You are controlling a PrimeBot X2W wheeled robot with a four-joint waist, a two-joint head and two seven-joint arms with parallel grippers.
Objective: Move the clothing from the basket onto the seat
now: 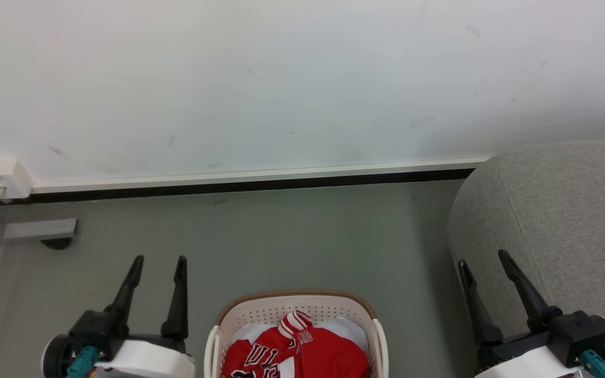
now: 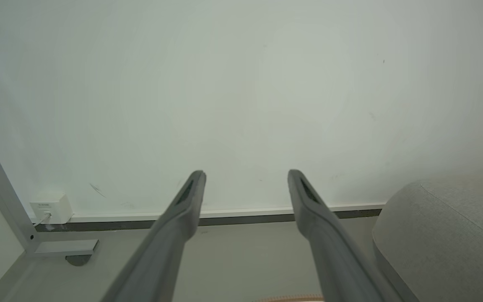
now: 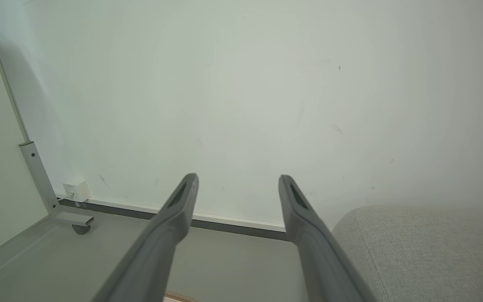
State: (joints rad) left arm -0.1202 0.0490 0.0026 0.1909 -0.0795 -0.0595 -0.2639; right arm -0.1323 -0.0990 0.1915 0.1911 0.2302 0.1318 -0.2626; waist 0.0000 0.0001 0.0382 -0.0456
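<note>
Clothing bunched in the basket, both grippers spread and holding nothing

The clothing (image 1: pixel 302 353) lies crumpled inside the basket (image 1: pixel 294 297) at the lower centre of the head view: bright red fabric with white panels, black-and-white lettering and a red-and-white striped band folded on top. The basket is cream-white with perforated walls and a brown rim band, and stands on the grey floor (image 1: pixel 281 236) between the left gripper (image 1: pixel 159 260) and the right gripper (image 1: pixel 483 257). Both grippers are apart from the basket, with their fingers wide apart. The grey woven seat (image 1: pixel 565 205), rounded at its edge, stands to the right, just beside the right gripper
</note>
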